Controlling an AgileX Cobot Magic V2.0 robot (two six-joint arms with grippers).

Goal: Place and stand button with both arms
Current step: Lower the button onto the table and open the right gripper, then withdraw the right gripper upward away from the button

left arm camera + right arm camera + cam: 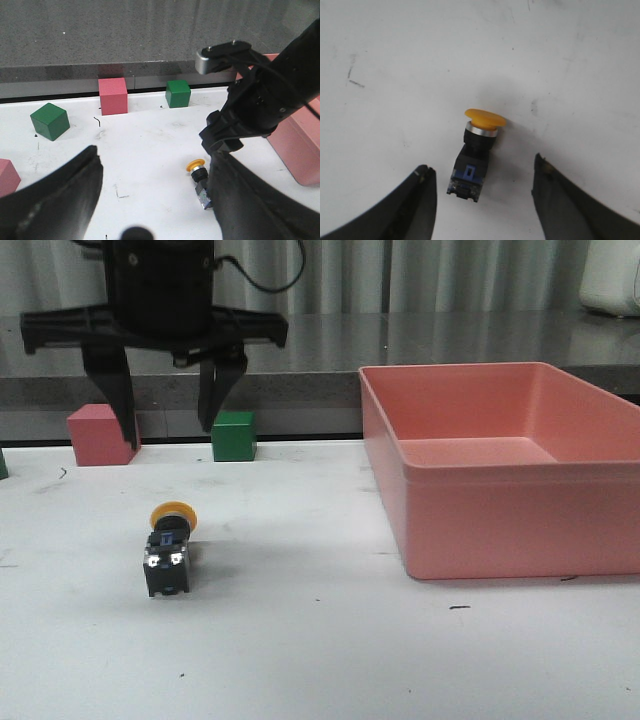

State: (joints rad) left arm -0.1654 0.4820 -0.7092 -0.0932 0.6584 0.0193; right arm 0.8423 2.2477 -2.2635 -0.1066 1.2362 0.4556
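So, starting toward the left edge of the counter (pixel 300 660): a pink cube (pixel 100 435) is parked at the far edge. The left gripper (pixel 155 165) only shows up in its own wrist view, where it's held back from the action with its fingers spread wide and nothing between them.

Just right of that cube, nearer the front edge, the button (pixel 168 550) is lying on its side. The yellow cap is pointed at the far edge and the black terminal end at the near edge. The right gripper (pixel 165 380) is hung straight above it, clear of the counter, fingers gaping wide and empty. In the right wrist view the button is framed right between them.

A green cube (pixel 234 435) sits at the far edge a little further right, and the big pink bin (pixel 500 470) takes up the right side.

What could go wrong from here, as a guess:
- If the round cap gets pinched instead of the blocky body, it'll probably be squirted out or rolled away.
- The body lies a bit skewed between the fingers, so an uneven close could spin it.
- Once stood up, it may be top-heavy on those terminals, and a sloppy release would tip it right back over.
- Both arms could get crowded into the same left patch, so a bump between them can't be ruled out.
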